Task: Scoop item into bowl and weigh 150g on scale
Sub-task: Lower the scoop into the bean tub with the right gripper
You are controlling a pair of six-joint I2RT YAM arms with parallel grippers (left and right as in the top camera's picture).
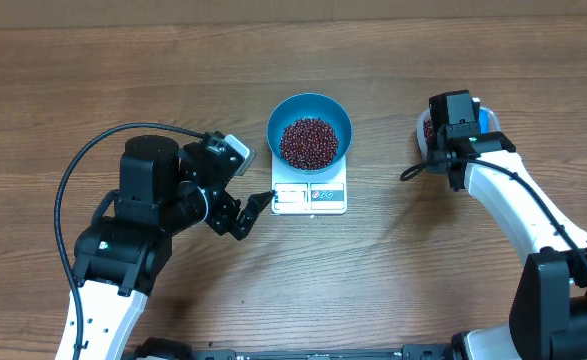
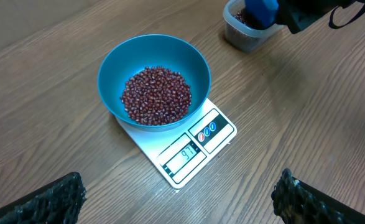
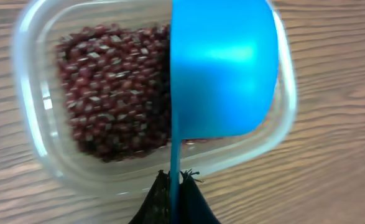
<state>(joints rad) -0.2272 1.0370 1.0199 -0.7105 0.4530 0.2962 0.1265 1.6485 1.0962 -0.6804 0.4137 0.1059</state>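
Observation:
A bright blue bowl [image 1: 310, 132] [image 2: 153, 78] holding dark red-brown beans [image 1: 308, 141] [image 2: 157, 94] stands on the white scale [image 1: 309, 195] [image 2: 194, 144], whose display is lit. My left gripper [image 1: 257, 212] [image 2: 181, 198] hangs open just left of the scale's front, nothing between its fingers. At the right, my right gripper [image 1: 445, 135] [image 3: 175, 186] is shut on the thin handle of a blue scoop [image 3: 222, 68], turned on its side over a clear tub [image 3: 45, 112] [image 2: 239, 34] of more beans [image 3: 114, 93].
The clear tub [image 1: 428, 128] sits on the wooden table to the right of the scale, mostly hidden under the right wrist. A black cable loops from the left arm [image 1: 133, 250] at the near left.

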